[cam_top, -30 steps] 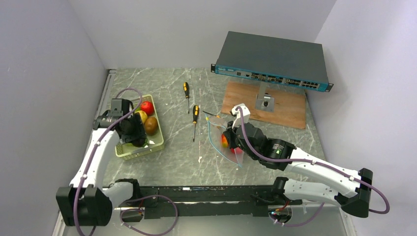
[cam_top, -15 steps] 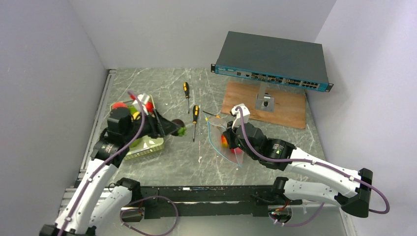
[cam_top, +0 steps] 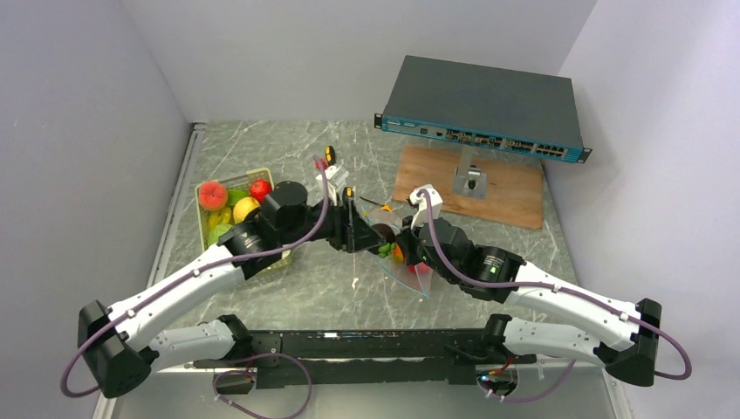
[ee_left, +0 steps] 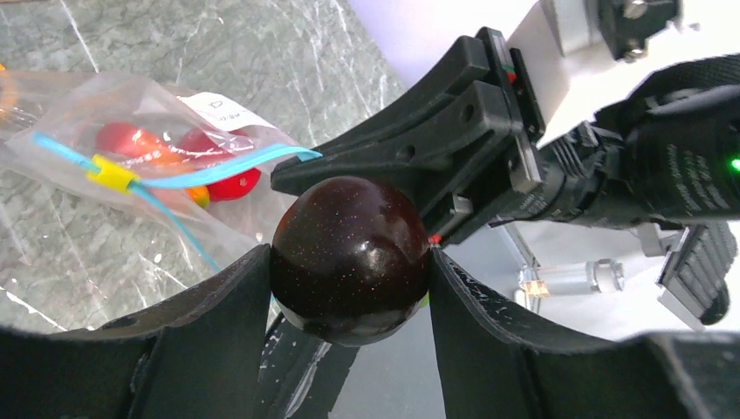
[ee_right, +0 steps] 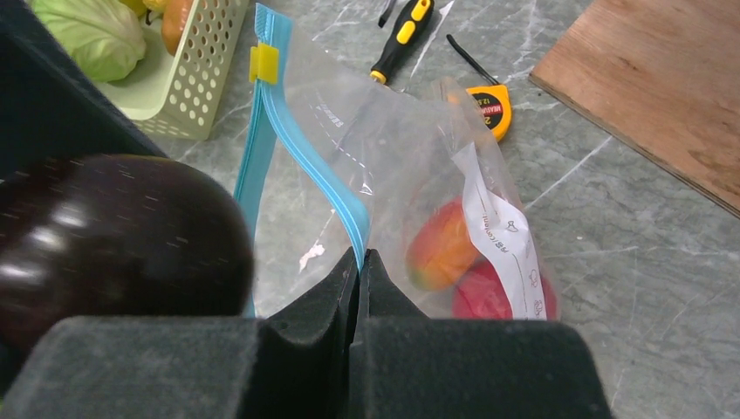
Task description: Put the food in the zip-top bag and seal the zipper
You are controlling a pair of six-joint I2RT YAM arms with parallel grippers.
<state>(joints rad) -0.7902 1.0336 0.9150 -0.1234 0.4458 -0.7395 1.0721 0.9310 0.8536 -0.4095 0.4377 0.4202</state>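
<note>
A pale green perforated plastic tray (ee_right: 188, 96) stood near the clear, soft plastic zip-top bag (ee_right: 384, 148), on the left arm's side of it. The bag's mouth gaped, the two halves of its thin teal-blue zipper (ee_right: 262, 157) apart. The right gripper (ee_right: 359, 266) was pinched tight on the bag's mouth edge. The left gripper (ee_left: 349, 279) clamped a round, glossy dark maroon toy fruit (ee_left: 349, 244) just at the bag's mouth. An orange fruit (ee_right: 441, 244) and a red fruit (ee_right: 484, 297) lay inside the bag.
</note>
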